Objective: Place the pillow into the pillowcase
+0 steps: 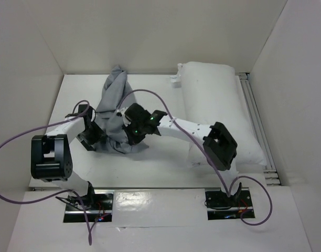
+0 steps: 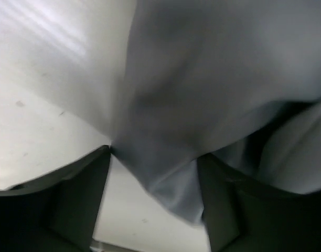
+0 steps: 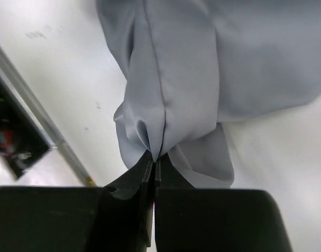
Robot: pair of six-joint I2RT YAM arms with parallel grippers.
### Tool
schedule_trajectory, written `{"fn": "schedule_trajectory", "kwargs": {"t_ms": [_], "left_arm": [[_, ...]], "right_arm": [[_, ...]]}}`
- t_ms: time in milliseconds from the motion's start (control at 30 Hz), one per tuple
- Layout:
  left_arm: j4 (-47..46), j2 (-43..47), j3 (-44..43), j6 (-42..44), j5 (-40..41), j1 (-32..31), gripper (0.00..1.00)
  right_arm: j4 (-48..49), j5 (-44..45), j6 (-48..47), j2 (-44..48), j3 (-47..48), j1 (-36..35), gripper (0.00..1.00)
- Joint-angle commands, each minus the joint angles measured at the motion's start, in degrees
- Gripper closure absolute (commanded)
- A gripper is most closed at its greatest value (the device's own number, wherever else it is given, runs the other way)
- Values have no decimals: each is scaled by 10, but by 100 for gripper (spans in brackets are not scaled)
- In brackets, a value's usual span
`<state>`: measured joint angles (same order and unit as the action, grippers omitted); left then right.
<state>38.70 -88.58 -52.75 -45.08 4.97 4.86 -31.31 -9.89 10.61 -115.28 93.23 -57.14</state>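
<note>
Right hand (image 3: 154,160) pinches the pillowcase (image 3: 202,68), left hand (image 2: 154,155) gapes wide; pillow (image 1: 213,100) lies outside.

You have one pillow (image 1: 218,110) and one pillowcase (image 1: 112,102). Count two arms, left arm (image 1: 61,128) and right arm (image 1: 186,128), and two grippers, left gripper (image 2: 152,163) and right gripper (image 3: 154,164). Two cables (image 1: 150,92), and seemingly two base plates (image 1: 106,202) under glare.

Crumpled grey pillowcase (image 1: 113,105) lies near plump white pillow (image 1: 215,110).
</note>
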Motion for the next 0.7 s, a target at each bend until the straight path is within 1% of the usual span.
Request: {"fn": "schedule_trajectory", "kwargs": {"t_ms": [0,33,67,100,233,267,333,367,400,467,500,567,633,667], "left_arm": [[-59,-37,-5,-10,-20,4,29],[-59,-58,-22,-10,-27,4,68],[-46,-67,-36,-10,-27,4,94],[-33,-72,-52,-10,-27,9,100],[4,-39,-167,10,-32,15,100],[10,-28,-193,15,-32,20,100],[28,-2,-247,22,-37,27,100],[38,-2,-306,22,-50,36,100],[53,3,-337,30,-50,36,100],[95,3,-410,43,-65,44,100],[104,10,-422,43,-65,44,100],[124,32,-429,61,-83,44,100],[135,57,-402,68,-98,44,100],[141,87,-365,75,-98,44,100]], "right_arm": [[8,-67,-9,77,30,33,100],[3,-75,-9,77,46,41,100],[3,-83,-9,85,53,55,100],[-2,-98,-9,90,60,65,100],[10,-155,-1,81,120,137,100],[10,-165,10,72,173,172,100],[10,-186,26,38,235,206,100],[5,-194,34,28,290,221,100],[-1,-199,55,17,313,247,100],[-12,-224,70,2,337,270,100],[-17,-225,77,2,343,287,100],[-31,-222,82,8,317,299,100],[-37,-206,82,34,258,307,100],[-51,-201,82,44,234,314,100]]}}
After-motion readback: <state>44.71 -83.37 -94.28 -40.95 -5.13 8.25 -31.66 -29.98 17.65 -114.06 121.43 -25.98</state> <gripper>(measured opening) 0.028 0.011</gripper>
